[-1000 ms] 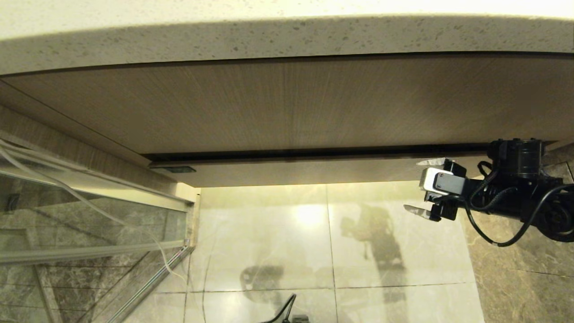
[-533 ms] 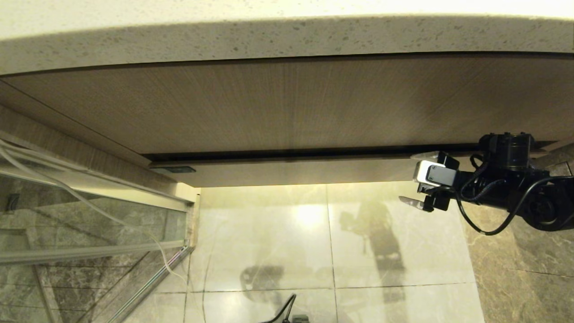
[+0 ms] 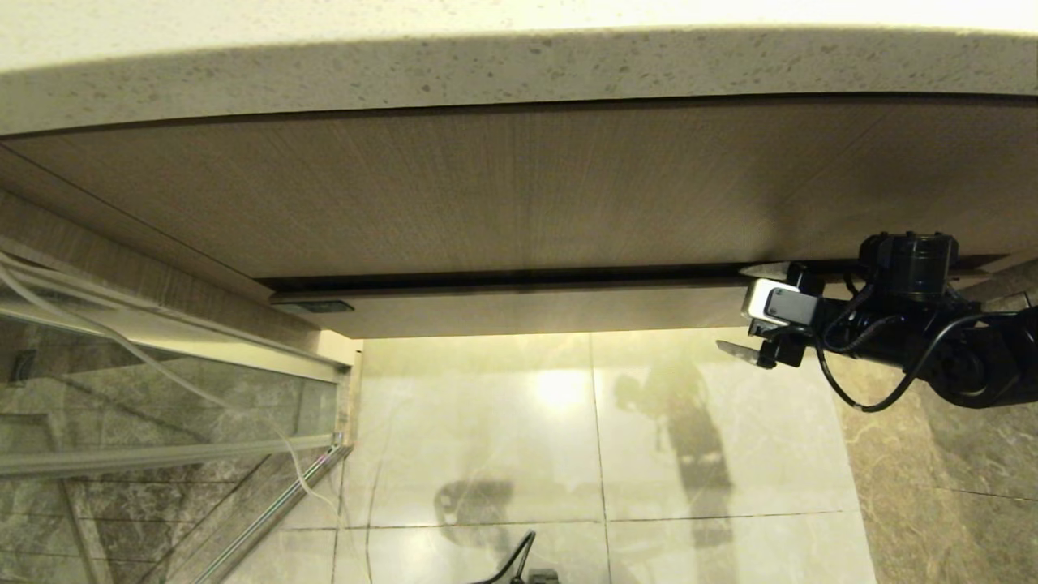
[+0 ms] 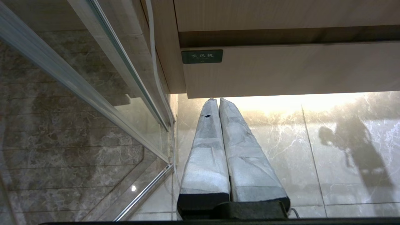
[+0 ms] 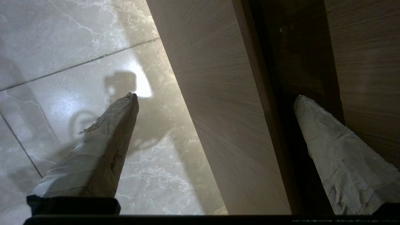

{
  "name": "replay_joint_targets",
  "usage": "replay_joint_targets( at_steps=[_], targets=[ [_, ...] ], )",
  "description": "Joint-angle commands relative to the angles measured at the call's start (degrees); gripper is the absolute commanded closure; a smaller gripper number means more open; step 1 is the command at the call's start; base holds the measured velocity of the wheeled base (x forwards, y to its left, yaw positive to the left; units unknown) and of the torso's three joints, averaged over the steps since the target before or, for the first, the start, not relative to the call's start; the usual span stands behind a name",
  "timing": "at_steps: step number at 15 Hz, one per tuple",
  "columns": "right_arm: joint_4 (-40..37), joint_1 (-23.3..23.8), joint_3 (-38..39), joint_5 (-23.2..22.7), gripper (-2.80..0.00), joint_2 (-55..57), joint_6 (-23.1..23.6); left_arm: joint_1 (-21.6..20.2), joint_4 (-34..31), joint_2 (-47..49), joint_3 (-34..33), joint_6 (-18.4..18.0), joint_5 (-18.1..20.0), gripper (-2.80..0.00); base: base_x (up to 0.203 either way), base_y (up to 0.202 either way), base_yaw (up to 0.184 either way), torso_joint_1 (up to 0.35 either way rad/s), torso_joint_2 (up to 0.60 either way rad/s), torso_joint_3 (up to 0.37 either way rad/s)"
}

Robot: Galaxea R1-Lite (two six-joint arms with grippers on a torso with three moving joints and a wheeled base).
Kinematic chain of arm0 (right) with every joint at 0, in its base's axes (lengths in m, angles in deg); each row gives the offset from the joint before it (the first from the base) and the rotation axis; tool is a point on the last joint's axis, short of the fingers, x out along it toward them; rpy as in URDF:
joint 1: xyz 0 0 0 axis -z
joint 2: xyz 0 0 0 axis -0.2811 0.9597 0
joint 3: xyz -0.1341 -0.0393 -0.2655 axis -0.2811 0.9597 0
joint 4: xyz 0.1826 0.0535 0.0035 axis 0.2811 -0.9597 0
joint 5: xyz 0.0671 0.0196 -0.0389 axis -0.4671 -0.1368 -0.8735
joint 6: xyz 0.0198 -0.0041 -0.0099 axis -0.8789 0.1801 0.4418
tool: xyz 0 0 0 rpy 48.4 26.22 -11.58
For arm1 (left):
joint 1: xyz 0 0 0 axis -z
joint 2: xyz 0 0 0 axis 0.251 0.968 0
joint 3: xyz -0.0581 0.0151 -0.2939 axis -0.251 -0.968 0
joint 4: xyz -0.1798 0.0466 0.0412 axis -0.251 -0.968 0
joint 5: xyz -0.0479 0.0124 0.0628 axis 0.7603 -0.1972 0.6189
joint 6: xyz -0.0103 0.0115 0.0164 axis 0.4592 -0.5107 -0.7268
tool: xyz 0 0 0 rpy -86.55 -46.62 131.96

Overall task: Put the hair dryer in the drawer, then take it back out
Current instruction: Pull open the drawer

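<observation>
The drawer point(image 3: 527, 312) is seen shut beneath the taller panel point(image 3: 519, 186), a dark gap running along its top edge. The right gripper point(image 3: 750, 312) is held at the drawer's right end with its fingers spread wide, one finger point(image 5: 331, 150) set into the gap above the front and the other point(image 5: 103, 143) below it over the floor point(image 3: 600, 438). The left gripper point(image 4: 216, 100), fingers pressed together, is parked below the drawer's left end, near the label point(image 4: 202, 56). No hair dryer is visible; presumably it is light, smooth and hard-shelled. The handleless front is judged stiff, best gripped by its top lip.
</observation>
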Motion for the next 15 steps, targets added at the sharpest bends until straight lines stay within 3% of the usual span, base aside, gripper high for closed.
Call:
replay_joint_targets(
  at_steps=[1,15],
  targets=[
    [0.51,0.02,0.00,-0.13,-2.80,0.83,0.38,-0.01,0.15,0.00,-2.29,-0.03,-0.01,0.00,0.000,0.000,0.000,0.000,0.00,0.000],
    [-1.25,0.81,0.44,0.31,-2.80,1.98,0.82,-0.01,0.14,0.00,-2.29,0.05,-0.01,0.00,0.000,0.000,0.000,0.000,0.00,0.000]
  ],
)
